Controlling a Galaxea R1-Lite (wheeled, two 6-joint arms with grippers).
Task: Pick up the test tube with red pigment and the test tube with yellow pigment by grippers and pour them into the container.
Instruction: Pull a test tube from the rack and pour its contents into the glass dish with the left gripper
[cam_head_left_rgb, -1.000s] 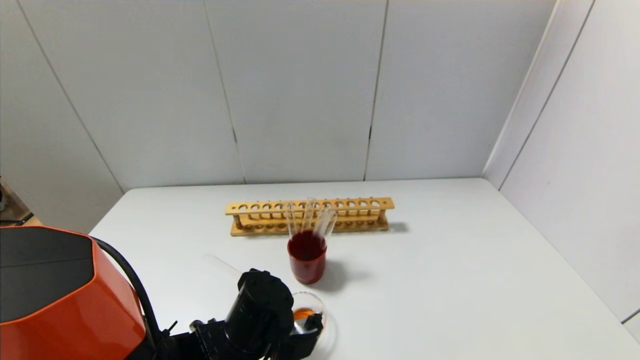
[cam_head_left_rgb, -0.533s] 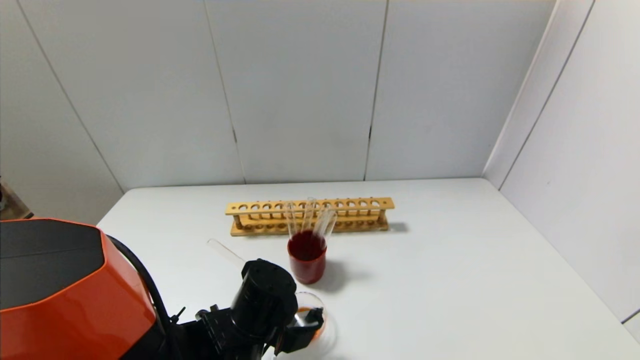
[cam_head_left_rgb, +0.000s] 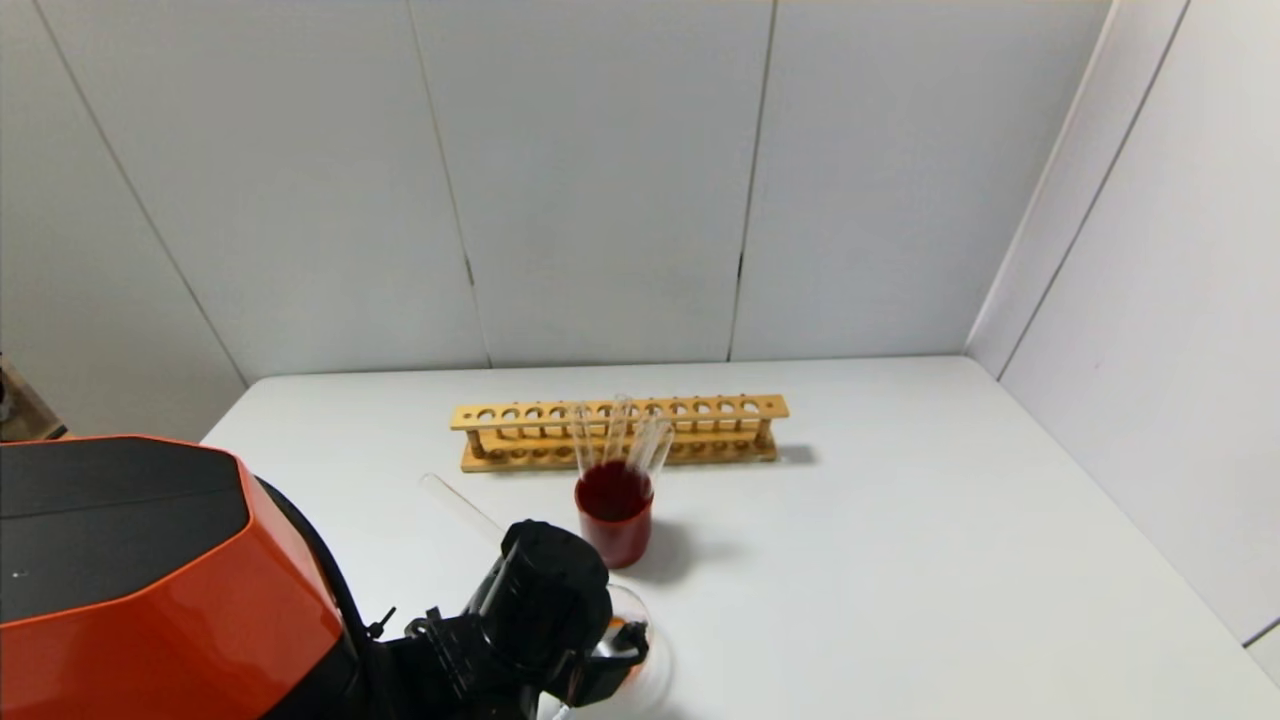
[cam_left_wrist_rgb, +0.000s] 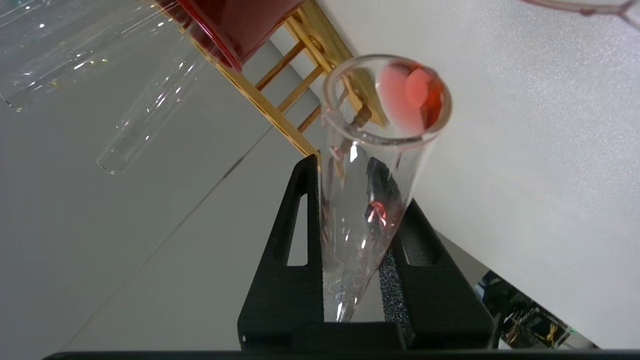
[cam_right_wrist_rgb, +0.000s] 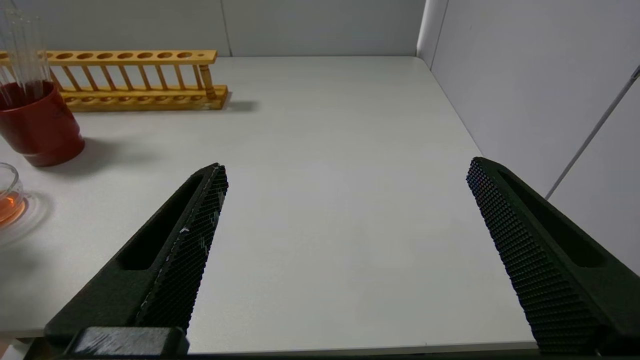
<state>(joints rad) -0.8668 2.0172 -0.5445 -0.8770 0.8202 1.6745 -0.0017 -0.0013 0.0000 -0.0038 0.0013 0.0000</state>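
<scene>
Test tube with red pigment (cam_left_wrist_rgb: 370, 165) clamped in left claw (cam_left_wrist_rgb: 350, 240), tilted beside glass beaker (cam_head_left_rgb: 632, 640) holding orange liquid; right claw (cam_right_wrist_rgb: 345, 250) spread wide, idle over worktop (cam_right_wrist_rgb: 325, 150).

Pale grey panelled walls (cam_head_left_rgb: 600, 180) are enclosing the white tabletop (cam_head_left_rgb: 900, 560) on its far and right sides, with dark seams running between the panels.

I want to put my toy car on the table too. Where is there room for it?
The best bare patch is the wide white table to the right of the red cup, in front of the wooden rack. It is crowded near the front left, where the left end effector holds the test tube with red pigment over the container.
</scene>
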